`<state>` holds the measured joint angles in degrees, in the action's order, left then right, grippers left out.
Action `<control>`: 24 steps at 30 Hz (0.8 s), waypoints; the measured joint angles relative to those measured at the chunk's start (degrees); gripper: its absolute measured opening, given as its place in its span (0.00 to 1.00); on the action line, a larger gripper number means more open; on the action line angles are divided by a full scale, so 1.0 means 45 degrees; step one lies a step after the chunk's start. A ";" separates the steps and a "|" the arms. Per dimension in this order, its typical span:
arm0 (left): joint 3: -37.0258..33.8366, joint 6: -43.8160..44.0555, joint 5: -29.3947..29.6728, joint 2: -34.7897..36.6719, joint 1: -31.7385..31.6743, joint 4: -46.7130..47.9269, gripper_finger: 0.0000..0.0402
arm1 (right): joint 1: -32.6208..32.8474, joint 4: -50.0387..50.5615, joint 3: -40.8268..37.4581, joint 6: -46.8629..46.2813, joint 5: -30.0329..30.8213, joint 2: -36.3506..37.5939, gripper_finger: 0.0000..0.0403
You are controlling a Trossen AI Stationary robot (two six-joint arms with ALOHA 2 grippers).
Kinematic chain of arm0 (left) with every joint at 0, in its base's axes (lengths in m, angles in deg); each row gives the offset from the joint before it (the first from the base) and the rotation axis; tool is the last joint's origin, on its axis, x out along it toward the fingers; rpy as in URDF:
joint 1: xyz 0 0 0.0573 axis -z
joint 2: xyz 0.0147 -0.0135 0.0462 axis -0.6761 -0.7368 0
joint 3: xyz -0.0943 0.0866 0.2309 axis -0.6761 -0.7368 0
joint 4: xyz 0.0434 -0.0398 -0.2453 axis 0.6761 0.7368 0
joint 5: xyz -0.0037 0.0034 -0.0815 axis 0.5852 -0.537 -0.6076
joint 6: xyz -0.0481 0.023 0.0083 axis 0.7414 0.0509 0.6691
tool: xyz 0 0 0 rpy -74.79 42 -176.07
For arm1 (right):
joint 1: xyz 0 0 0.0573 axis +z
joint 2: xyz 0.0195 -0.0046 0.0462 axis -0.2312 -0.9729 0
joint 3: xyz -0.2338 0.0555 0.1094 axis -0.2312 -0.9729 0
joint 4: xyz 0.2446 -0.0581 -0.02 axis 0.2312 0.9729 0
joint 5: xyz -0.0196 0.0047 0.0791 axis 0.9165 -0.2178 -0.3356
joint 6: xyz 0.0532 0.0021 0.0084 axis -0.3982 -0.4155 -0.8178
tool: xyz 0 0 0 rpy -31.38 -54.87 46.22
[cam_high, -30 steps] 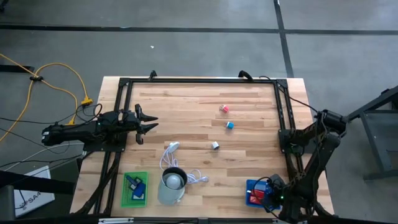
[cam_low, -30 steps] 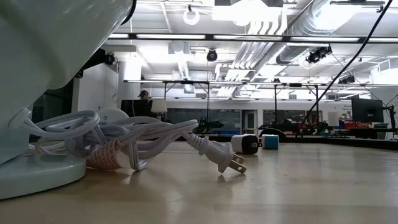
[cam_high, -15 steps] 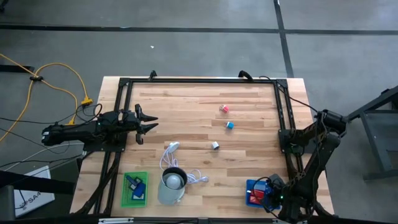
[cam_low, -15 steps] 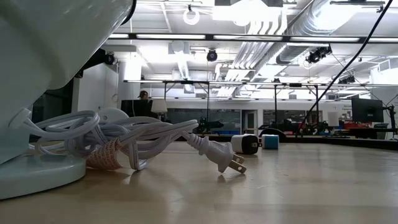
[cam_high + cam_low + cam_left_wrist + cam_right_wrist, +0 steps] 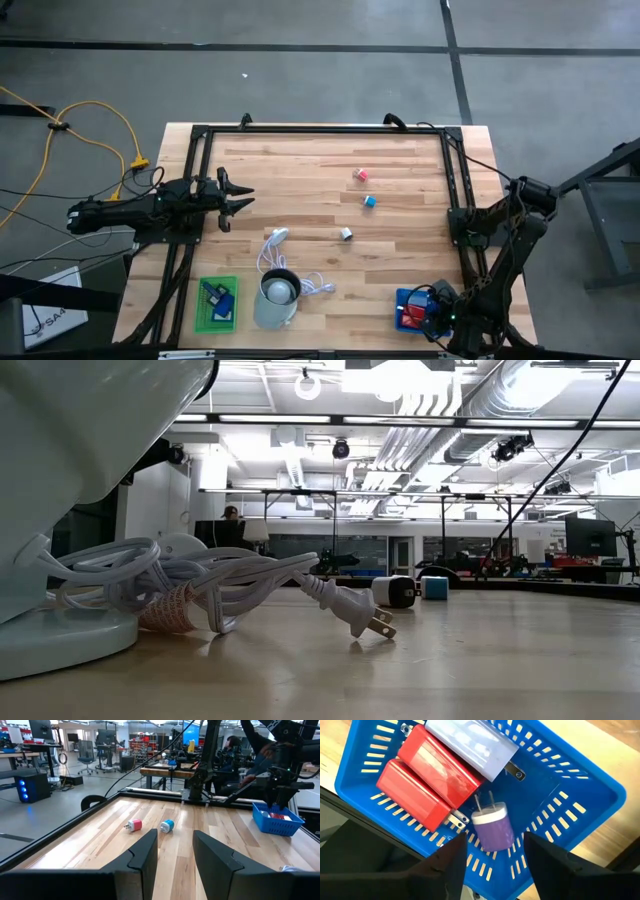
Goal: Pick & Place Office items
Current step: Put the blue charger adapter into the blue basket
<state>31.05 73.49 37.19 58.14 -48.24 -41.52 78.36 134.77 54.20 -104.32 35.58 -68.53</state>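
Right gripper [image 5: 492, 857] hovered over the blue basket [image 5: 580, 805] at the near right corner of the table [image 5: 300, 170], its two dark fingers [image 5: 447, 865] apart with nothing between them. Just beyond the fingers a small purple charger [image 5: 493, 826] lay on the basket floor, prongs pointing toward two red chargers [image 5: 427, 782] that lay side by side and touching. A pale lavender charger [image 5: 470, 742] lay partly on top of one of the red ones. From above, the basket [image 5: 412, 310] showed red and white pieces beside the arm's wrist

Left gripper [image 5: 238, 201] waited at the left edge of the table, above the wood, pointing right, fingers [image 5: 145, 852] parted and empty. Past them, well out on the table, stood a pink and white plug [image 5: 133, 825] and just to its right a cyan and white plug [image 5: 167, 825], close but not touching. From above, the pink plug [image 5: 361, 175] lay toward the far right, the cyan one [image 5: 369, 200] a little nearer, and a white and dark plug [image 5: 346, 233] nearer again, toward the middle

A green tray [image 5: 217, 304] at the near left held dark blue pieces [image 5: 216, 296]. Just to its right stood a pale desk lamp with a white coiled cable [image 5: 272, 250] around it, its plug [image 5: 355, 612] lying on the wood
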 joint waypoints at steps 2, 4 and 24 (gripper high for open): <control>0.0002 0.0000 0.0000 0.0004 0.0000 -0.0002 0.30 | 0.0000 -0.0005 0.0000 -0.0001 0.0000 -0.0001 0.45; 0.0002 -0.0003 0.0000 0.0004 0.0000 0.0000 0.30 | 0.0000 -0.0005 0.0000 -0.0001 0.0005 -0.0001 0.45; 0.0000 0.0000 0.0000 0.0004 -0.0005 -0.0005 0.30 | -0.1382 0.1350 0.0000 0.4076 0.2682 0.1399 0.45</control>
<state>31.05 73.49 37.19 58.16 -48.26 -41.55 72.14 140.85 54.20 -85.97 47.65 -62.23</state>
